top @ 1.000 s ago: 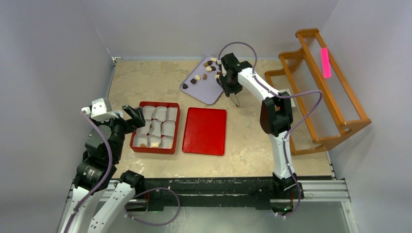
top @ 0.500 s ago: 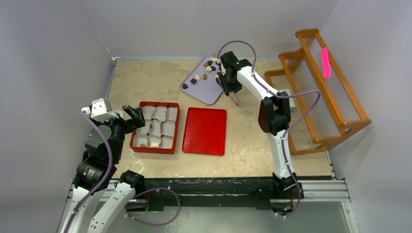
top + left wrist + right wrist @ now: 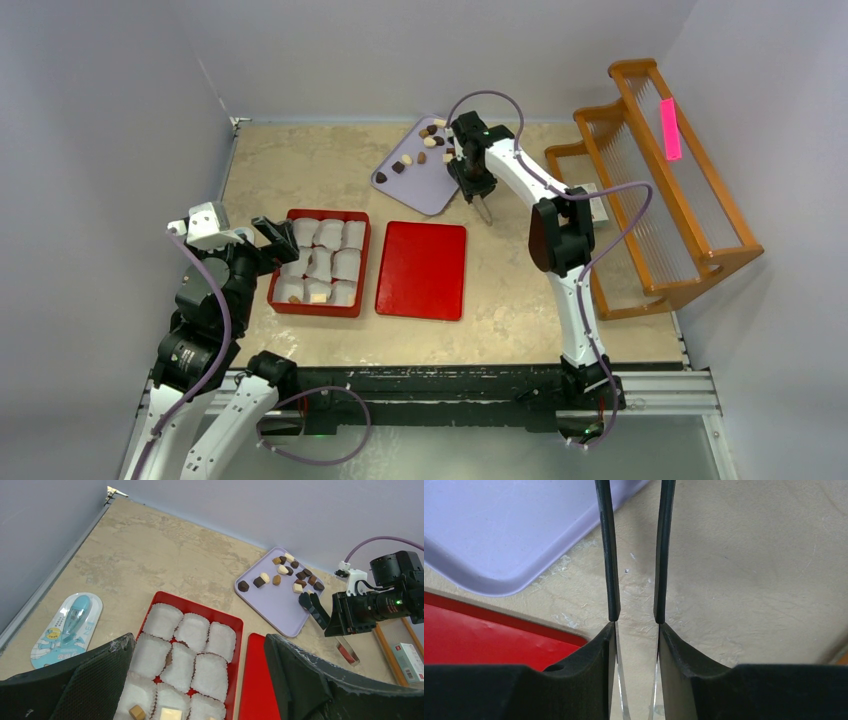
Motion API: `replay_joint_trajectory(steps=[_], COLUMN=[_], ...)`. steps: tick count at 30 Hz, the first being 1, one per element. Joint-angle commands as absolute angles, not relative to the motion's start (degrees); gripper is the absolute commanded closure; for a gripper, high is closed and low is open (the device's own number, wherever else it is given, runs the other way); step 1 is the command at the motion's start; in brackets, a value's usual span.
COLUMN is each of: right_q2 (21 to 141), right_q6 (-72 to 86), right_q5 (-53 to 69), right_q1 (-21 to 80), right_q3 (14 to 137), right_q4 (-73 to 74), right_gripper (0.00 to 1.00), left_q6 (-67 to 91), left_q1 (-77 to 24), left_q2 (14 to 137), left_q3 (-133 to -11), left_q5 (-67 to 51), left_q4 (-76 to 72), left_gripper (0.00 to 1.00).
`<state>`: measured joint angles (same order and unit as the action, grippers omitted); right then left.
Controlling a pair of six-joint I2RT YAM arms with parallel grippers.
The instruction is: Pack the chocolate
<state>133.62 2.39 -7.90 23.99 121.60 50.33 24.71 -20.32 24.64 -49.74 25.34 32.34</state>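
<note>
Beside the lavender tray (image 3: 425, 190), the right gripper (image 3: 476, 198) points downward.

1. Small bite-sized chocolate pieces (image 3: 282, 572), cream, tan and dark brown, lie loosely scattered on the far half of a flat lilac plastic tray (image 3: 272, 600) near the table's far edge.
2. A tan piece and a cream piece sit in white paper cups (image 3: 194, 630) along the near edge of a red rectangular box (image 3: 239, 645).

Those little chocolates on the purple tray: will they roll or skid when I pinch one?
Probably light, so the chocolates may skid on the smooth purple tray if nudged. Rounded ones look apt to roll; square ones should sit steadier. Several lie close together, so a neighbour could get bumped.
</note>
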Motion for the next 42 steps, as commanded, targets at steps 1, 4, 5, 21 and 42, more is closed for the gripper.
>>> replay_joint_trajectory(steps=[1,4,5,21,42], right_q2=[130.31,129.38,128.99,118.29,110.51], right_q6=[1.76,1.59,1.58,3.05,1.95], right_q5=[-6.13,-4.45,-4.02,6.67,1.20], right_q1=[23.88,23.99,24.06,28.30,54.39], right_q3=[121.92,121.50,121.12,112.13,103.74], right_q4=[49.73,49.71,49.53,41.35,42.87], right_gripper=[0.66,0.68,0.68,0.71,0.69], left_q6=[25.14,25.14,25.14,24.96,25.38], left_q1=[-20.13,-20.13,-20.13,-20.13,-20.13], left_q2=[24.75,24.69,24.65,24.69,23.30], left_q3=[-50.12,-50.14,-50.13,-50.10,-50.30], left_q5=[25.80,25.71,25.71,25.66,27.25], left_q4=[31.11,31.03,31.03,30.94,31.30], left_gripper=[0.00,0.00,0.00,0.00,0.00])
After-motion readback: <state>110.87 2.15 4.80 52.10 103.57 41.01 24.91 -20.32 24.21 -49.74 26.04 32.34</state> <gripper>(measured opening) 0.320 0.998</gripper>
